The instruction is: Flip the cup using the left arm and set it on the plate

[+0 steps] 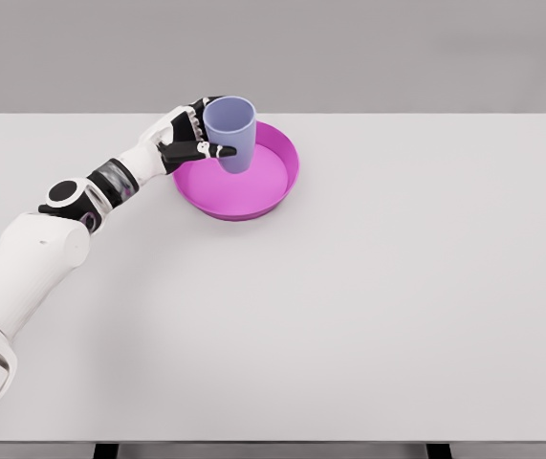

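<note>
Over the left side of the magenta plate [277, 186], my left hand [188, 139] is clamped around the lavender cup [231, 132], fingers wrapped on its side. The cup is upright, mouth up, its base low inside the plate; I cannot tell whether it touches. I judge the flip done and the placing in hand: next I lower it, then loosen my fingers without tipping it. The white table [368, 306] holds nothing else nearby. My right arm is out of view.

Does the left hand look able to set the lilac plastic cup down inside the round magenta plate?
Probably yes: the left hand holds the lilac cup upright over the magenta plate, whose inside looks bare.
</note>
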You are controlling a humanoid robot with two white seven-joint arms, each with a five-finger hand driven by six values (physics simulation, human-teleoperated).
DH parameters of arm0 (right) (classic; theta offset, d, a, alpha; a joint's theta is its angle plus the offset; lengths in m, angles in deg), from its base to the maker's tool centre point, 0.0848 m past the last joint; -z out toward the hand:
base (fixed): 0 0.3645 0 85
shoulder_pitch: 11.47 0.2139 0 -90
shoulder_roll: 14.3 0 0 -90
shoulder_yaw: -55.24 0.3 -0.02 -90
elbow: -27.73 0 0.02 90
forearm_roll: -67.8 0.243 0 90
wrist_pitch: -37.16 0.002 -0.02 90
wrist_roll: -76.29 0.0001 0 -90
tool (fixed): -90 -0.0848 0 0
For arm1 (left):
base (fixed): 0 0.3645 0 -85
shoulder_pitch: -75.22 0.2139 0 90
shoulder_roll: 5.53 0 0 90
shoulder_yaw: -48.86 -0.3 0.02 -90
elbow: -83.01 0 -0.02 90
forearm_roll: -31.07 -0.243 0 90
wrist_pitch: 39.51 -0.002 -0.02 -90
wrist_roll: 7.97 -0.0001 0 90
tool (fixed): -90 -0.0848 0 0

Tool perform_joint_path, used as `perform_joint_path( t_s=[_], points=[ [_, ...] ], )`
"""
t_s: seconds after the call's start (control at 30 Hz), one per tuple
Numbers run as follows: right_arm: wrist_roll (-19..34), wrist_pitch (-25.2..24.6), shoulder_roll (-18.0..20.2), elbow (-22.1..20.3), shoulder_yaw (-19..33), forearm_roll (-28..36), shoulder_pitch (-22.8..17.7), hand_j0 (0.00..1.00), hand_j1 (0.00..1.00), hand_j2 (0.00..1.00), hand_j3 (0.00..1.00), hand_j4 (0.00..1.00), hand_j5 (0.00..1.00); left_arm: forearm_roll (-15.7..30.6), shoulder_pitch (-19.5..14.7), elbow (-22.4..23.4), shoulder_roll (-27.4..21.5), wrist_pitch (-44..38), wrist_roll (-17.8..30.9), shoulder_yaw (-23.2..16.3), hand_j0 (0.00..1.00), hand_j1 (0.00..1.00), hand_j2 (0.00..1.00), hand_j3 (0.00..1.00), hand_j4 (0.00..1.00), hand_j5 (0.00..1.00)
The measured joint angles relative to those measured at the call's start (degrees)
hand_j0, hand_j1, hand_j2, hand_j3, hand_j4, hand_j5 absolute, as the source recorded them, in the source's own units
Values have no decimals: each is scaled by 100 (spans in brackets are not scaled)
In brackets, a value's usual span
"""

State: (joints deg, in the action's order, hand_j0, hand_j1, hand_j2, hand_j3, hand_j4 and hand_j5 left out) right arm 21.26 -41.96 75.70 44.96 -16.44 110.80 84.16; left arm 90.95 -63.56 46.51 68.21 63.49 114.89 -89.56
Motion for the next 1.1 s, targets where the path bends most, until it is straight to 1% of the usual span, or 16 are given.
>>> perform_joint_path(
  t_s=[0.07, 0.2, 0.27, 0.3, 0.67, 0.87, 1.0, 1.1],
  points=[
    [0, 0, 0, 0, 0, 0, 0, 100, 100, 100, 100, 100, 100, -1, 0, 0, 0, -8, -4, -16, 87, 87, 87, 87, 87, 87],
    [0, 1, 0, 0, -1, 0, 0, 100, 100, 100, 100, 100, 100, -1, 0, 0, -5, -22, -24, -33, 93, 93, 93, 93, 93, 93],
    [0, 2, 0, 0, -1, 0, 0, 100, 100, 100, 100, 100, 100, -1, 9, 0, -7, -25, -40, -38, 99, 99, 99, 99, 99, 99],
    [0, 2, 0, 0, 0, 0, 0, 100, 100, 100, 100, 100, 100, -1, 9, 0, -8, -28, -46, -39, 100, 100, 100, 100, 100, 100],
    [0, 2, 0, 0, 0, 0, 0, 100, 100, 100, 100, 100, 100, -3, 9, 0, -41, -29, -122, -48, 100, 100, 100, 100, 100, 100],
    [0, 0, 0, 0, 1, 0, 0, 100, 100, 100, 100, 100, 100, -392, 0, 6, -66, -2, -145, 85, 100, 100, 100, 100, 100, 100],
    [0, 0, 0, 0, 1, 0, 0, 100, 100, 100, 100, 100, 100, -456, 0, -14, -162, 13, -142, 154, 100, 100, 100, 100, 100, 100],
    [0, -1, 0, 0, 1, 0, 0, 100, 100, 100, 100, 100, 100, -454, -9, -63, -338, 16, -116, 244, 100, 100, 100, 100, 100, 100]
  ],
)
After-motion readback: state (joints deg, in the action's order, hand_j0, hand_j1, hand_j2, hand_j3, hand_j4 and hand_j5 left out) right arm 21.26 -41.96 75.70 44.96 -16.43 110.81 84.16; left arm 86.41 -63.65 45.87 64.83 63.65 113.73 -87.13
